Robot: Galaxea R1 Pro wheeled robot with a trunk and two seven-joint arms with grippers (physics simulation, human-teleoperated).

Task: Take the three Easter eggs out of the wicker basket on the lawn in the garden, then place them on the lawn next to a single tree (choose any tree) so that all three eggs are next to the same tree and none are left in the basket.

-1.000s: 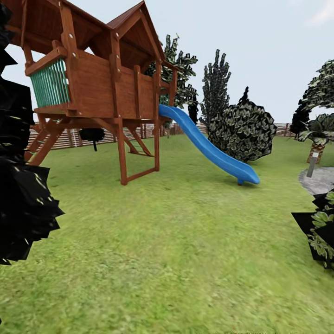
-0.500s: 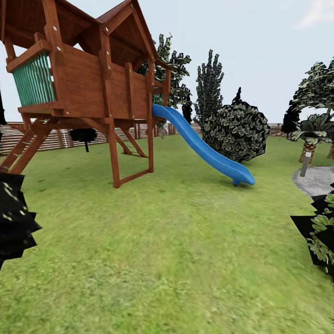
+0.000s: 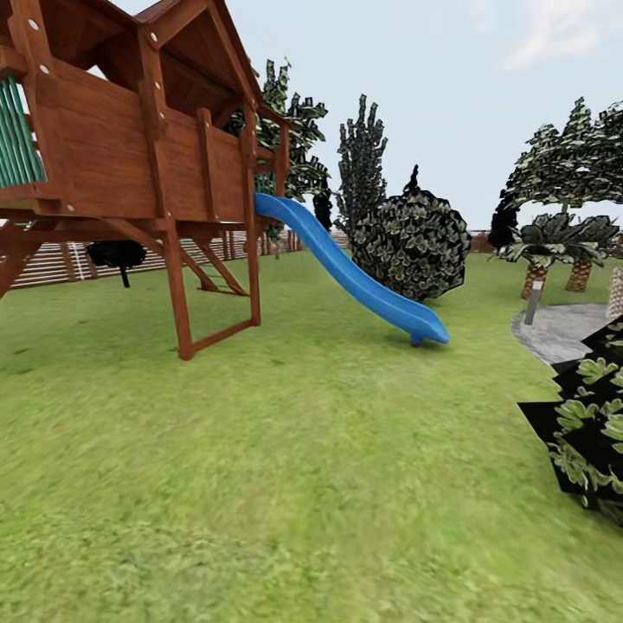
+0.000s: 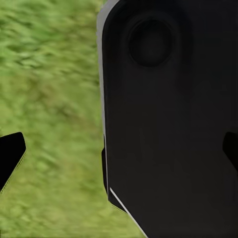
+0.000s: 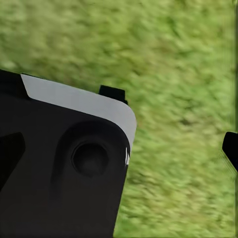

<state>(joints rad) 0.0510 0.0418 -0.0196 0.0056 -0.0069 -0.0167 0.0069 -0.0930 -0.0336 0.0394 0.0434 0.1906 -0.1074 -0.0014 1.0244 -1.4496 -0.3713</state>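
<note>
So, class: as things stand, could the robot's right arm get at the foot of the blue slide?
Probably not. The blue slide ends well off across the lawn, far ahead of the robot. Nothing stands on the grass between, so driving closer should bring it within reach.

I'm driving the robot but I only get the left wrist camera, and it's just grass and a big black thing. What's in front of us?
Observer: A wooden playhouse on legs stands ahead and to the left, on the lawn.
Operator: What's next to it?
Observer: A blue slide runs down from the playhouse to the grass.
Operator: And over on the right?
Observer: A tree with a broad leafy canopy stands far off there, beyond a patch of grey paving.
</note>
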